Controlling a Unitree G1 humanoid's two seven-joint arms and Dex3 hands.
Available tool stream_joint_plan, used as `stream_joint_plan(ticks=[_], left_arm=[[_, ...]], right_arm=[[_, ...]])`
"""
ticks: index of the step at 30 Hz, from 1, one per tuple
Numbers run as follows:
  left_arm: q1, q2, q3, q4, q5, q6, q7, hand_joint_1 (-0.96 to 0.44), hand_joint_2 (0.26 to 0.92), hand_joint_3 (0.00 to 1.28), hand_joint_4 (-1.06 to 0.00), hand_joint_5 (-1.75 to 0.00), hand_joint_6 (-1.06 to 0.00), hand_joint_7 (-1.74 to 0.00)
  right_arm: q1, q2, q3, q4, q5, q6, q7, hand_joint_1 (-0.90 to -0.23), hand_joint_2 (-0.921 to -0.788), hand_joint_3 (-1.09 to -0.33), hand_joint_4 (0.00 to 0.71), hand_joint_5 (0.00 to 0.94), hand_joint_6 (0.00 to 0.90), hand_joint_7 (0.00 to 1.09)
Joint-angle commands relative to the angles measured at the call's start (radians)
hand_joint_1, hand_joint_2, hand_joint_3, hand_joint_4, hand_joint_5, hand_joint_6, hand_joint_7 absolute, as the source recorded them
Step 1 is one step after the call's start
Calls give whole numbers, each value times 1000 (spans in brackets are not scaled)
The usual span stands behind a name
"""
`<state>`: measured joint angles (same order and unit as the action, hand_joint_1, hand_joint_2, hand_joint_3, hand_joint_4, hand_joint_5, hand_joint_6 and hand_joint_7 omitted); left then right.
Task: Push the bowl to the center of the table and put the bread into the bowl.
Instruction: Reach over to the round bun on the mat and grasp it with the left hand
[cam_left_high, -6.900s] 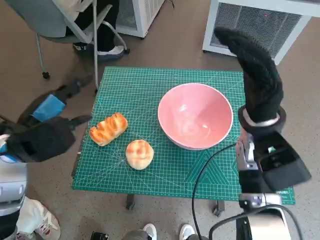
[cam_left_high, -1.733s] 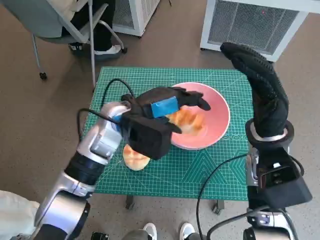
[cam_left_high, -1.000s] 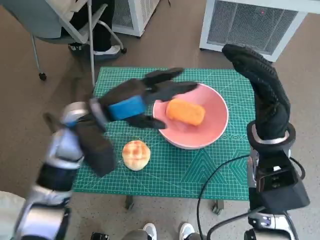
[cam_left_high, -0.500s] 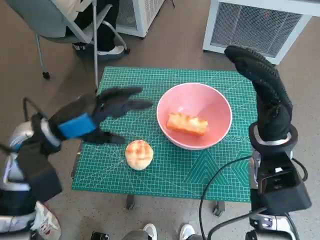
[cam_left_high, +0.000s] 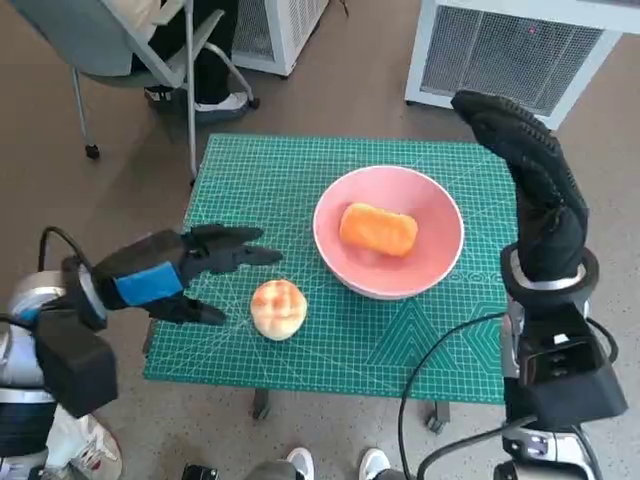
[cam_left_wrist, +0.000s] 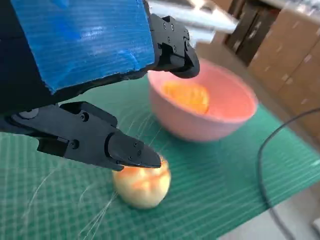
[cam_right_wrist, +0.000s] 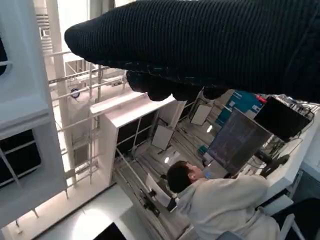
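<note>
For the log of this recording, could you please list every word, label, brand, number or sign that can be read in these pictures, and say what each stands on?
None can be read.
Green cutting mat: white grid lines and tiny print along its edges, too small to read.
Blue tape on the left hand: plain, no writing.
Pink bowl, both breads: no marks.
Dark screen and teal sign beyond the person, right wrist view: too blurred to read.
</note>
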<state>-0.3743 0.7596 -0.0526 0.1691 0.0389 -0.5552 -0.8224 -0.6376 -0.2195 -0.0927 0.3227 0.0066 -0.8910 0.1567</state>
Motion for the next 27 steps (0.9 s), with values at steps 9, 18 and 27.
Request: stream_joint_plan(ticks=[9,18,27], left_arm=[[-9,-53,-78,122,148,-74,103,-220,885,0,-265,-6,-269,-204],[-41,-96,-127,193,231,-91,170,-230,884,0,-270,-4,-298,-140],[-79,-154,-179,301,294,-114,249,-202,872,0,-302,-15,-333,-117]], right_arm=[[17,-15,9,-2,28,14,20,-585,-921,-750,290,0,30,692],[17,-23,12,-1,40,14,28,-578,-921,-749,291,1,31,691],[21,-27,13,-6,41,18,32,-590,-921,-748,290,0,30,691]])
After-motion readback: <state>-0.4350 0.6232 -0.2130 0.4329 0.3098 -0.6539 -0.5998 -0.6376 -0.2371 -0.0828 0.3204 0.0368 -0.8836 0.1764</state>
